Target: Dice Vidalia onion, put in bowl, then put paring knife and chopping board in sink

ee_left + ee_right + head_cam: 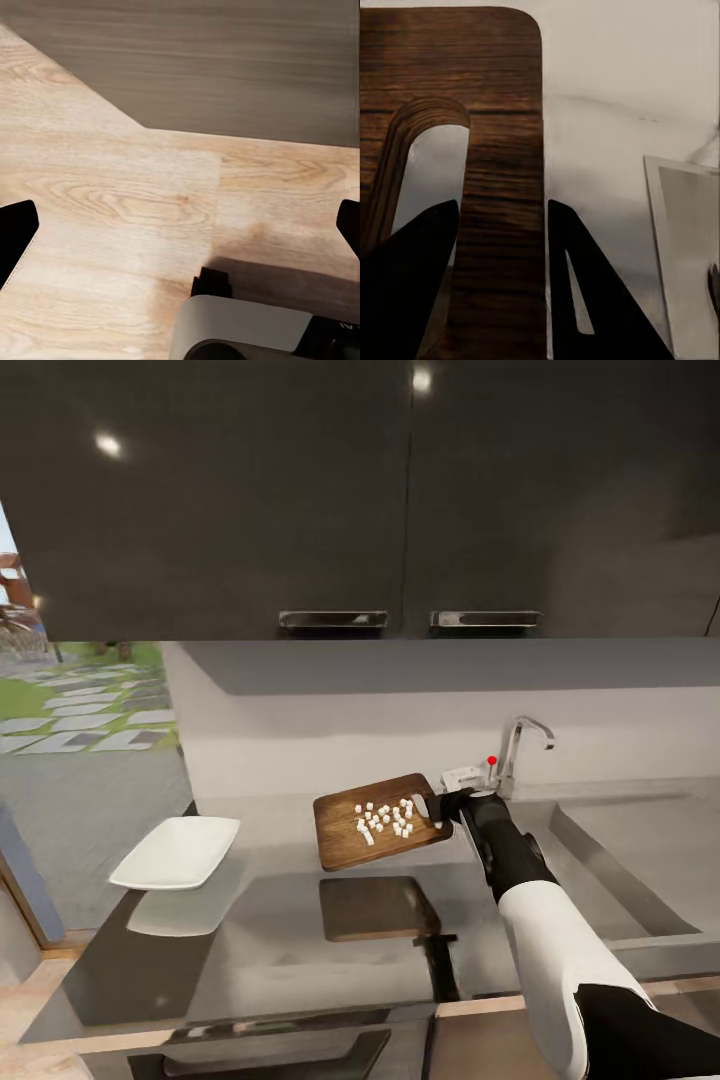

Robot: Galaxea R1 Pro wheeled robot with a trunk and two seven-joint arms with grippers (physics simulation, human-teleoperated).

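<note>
My right gripper [447, 807] is shut on the right end of the chopping board [378, 821] and holds it a little above the countertop [270, 920]. Several white diced onion pieces [383, 820] lie on the board. In the right wrist view the fingers [585, 300] pinch the board's handle strip [502, 150] beside its slot, with the gripper [502, 206] closed on it. The white bowl [176, 852] sits empty at the countertop's left. The sink [610, 875] lies right of the board, in front of the chrome tap [520, 745]. My left gripper [180, 225] hangs open over wooden floor. I cannot make out the paring knife.
The board's dark reflection [375, 907] shows on the glossy worktop below it. Dark wall cabinets [400, 500] hang overhead. An oven front with a handle [290, 1055] is under the counter's near edge. A window with a garden view [80, 700] is at left.
</note>
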